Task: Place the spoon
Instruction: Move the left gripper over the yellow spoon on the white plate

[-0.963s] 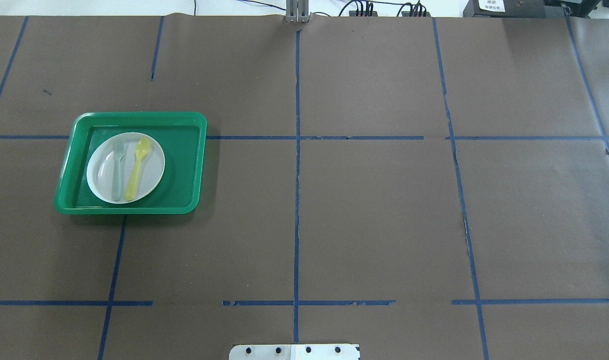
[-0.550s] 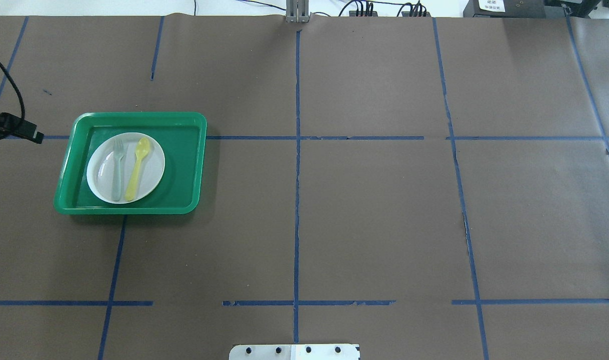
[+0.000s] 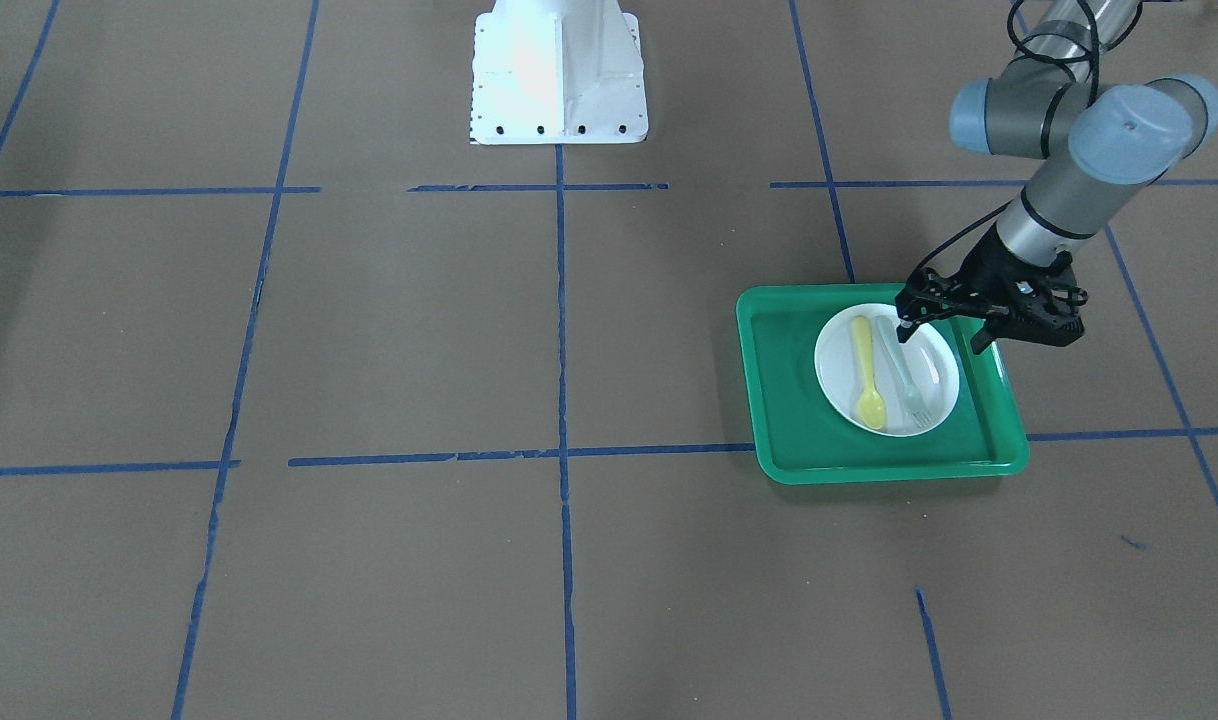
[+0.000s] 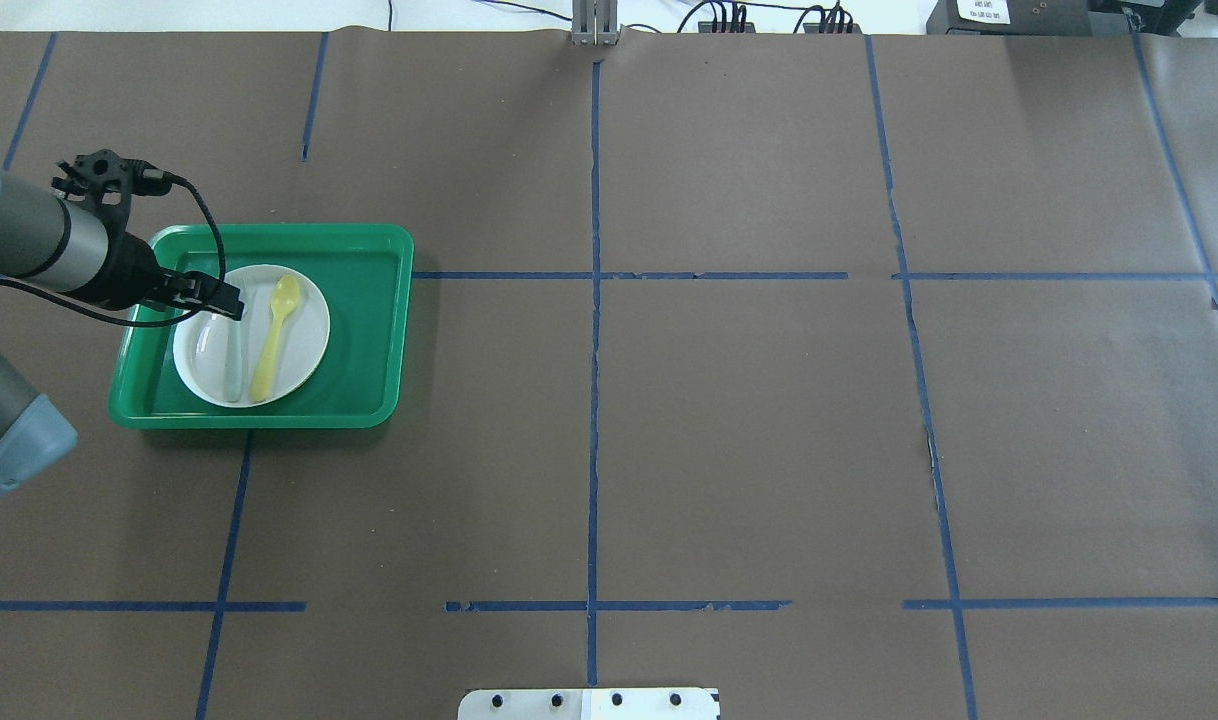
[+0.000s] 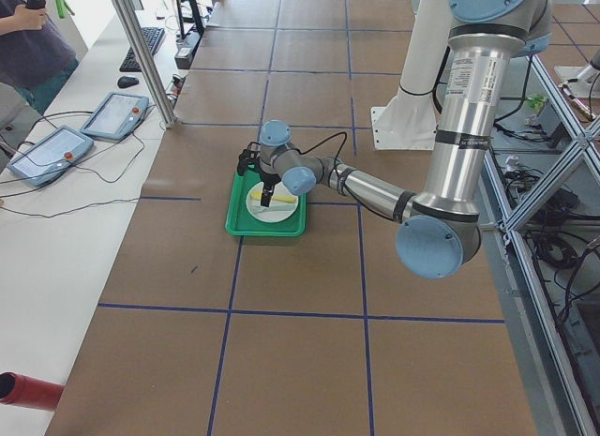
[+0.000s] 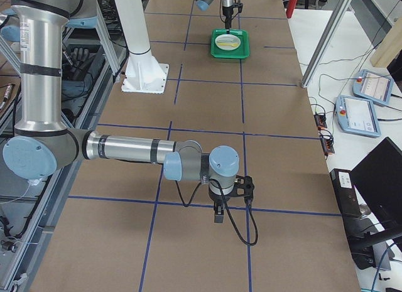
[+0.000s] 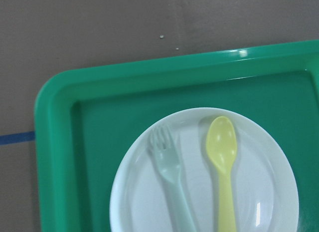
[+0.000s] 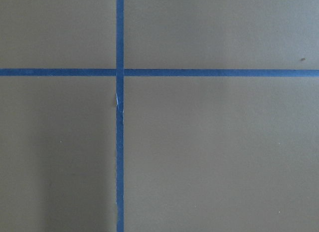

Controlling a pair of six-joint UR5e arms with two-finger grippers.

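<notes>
The yellow spoon (image 4: pixel 274 335) lies on a white plate (image 4: pixel 304 340) in a green tray (image 4: pixel 369 330), bowl away from the robot, beside a pale grey-green fork (image 4: pixel 233 365). It also shows in the front view (image 3: pixel 866 375) and the left wrist view (image 7: pixel 223 162). My left gripper (image 4: pixel 227 302) hovers above the plate's fork side, left of the spoon, and touches nothing. In the front view it (image 3: pixel 934 332) looks open and empty. My right gripper (image 6: pixel 218 211) shows only in the exterior right view, low over bare table far from the tray. It is empty, but I cannot tell whether it is open or closed.
Brown paper with blue tape lines (image 4: pixel 594 400) covers the table. The robot's white base (image 3: pixel 559 75) stands at the near middle edge. The tray sits on the robot's left half. Operators' pendants (image 5: pixel 56 145) lie beyond the far edge.
My left arm has come in from the left edge and moved right, over the tray and plate. The spoon, fork, plate and tray have not moved.
</notes>
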